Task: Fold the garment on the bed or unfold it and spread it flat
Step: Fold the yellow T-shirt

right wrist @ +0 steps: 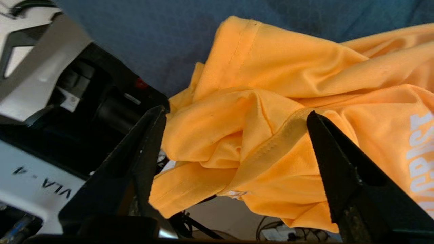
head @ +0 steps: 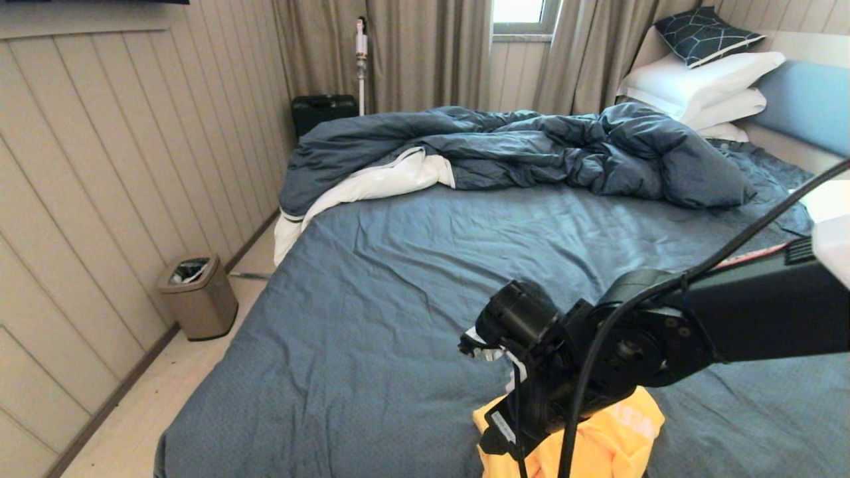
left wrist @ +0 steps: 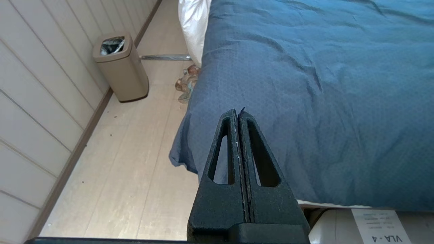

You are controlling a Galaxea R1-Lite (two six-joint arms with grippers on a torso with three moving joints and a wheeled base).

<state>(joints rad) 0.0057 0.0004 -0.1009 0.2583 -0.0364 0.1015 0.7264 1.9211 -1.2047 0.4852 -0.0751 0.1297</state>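
Note:
The garment (head: 617,441), a yellow-orange T-shirt with white lettering, lies bunched at the near edge of the bed (head: 412,265). My right arm's wrist (head: 531,332) hangs over it and hides the fingers in the head view. In the right wrist view my right gripper (right wrist: 235,112) is open, its fingers wide apart on either side of a crumpled fold and a seam band of the garment (right wrist: 271,67). Part of the cloth overhangs the bed's edge. My left gripper (left wrist: 237,113) is shut and empty, over the bed's (left wrist: 322,84) near left corner.
A dark blue duvet (head: 531,146) with white lining is heaped at the far side, with white pillows (head: 704,83) by the headboard. A beige bin (head: 198,295) stands on the floor by the panelled wall. The robot's base (right wrist: 40,183) sits just before the bed's edge.

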